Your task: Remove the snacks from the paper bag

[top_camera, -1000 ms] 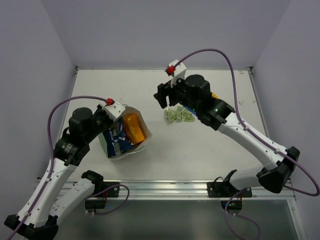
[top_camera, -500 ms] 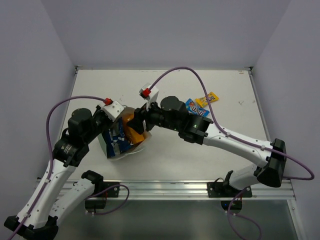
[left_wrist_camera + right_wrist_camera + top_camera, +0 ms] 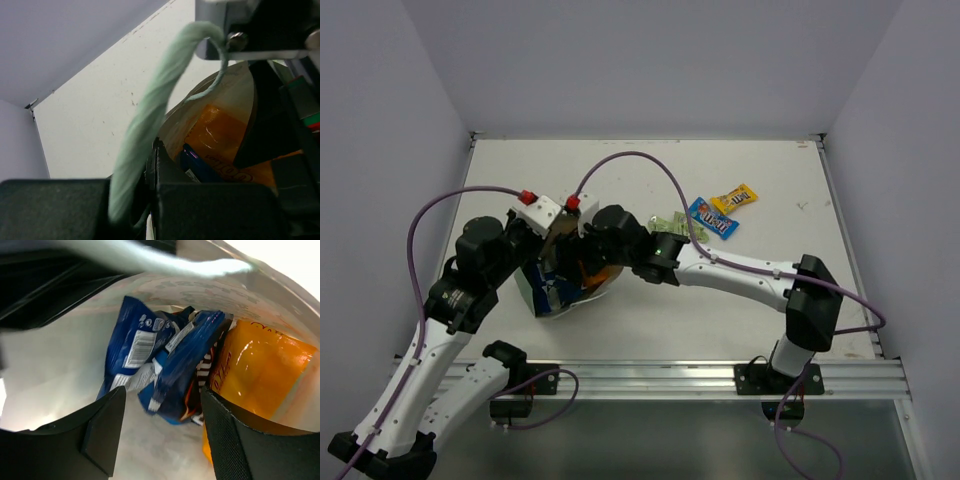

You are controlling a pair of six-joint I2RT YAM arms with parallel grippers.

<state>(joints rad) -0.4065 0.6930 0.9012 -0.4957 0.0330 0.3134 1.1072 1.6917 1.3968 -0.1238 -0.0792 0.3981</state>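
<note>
The mint-green paper bag lies tilted at left centre with its mouth facing right. My left gripper is shut on the bag's rim and string handle and holds the mouth open. My right gripper is open inside the mouth. In the right wrist view its fingers straddle two dark blue chip bags; an orange pouch lies at the right, against the right finger. Pale green sachets, a blue candy pack and a yellow candy pack lie on the table.
The white table has walls along its back and both sides. The metal rail with the arm bases runs along the near edge. Purple cables loop above both arms.
My right arm has swung left from the green sachets to the bag, and its gripper has gone into the mouth. The left gripper has kept its hold.
</note>
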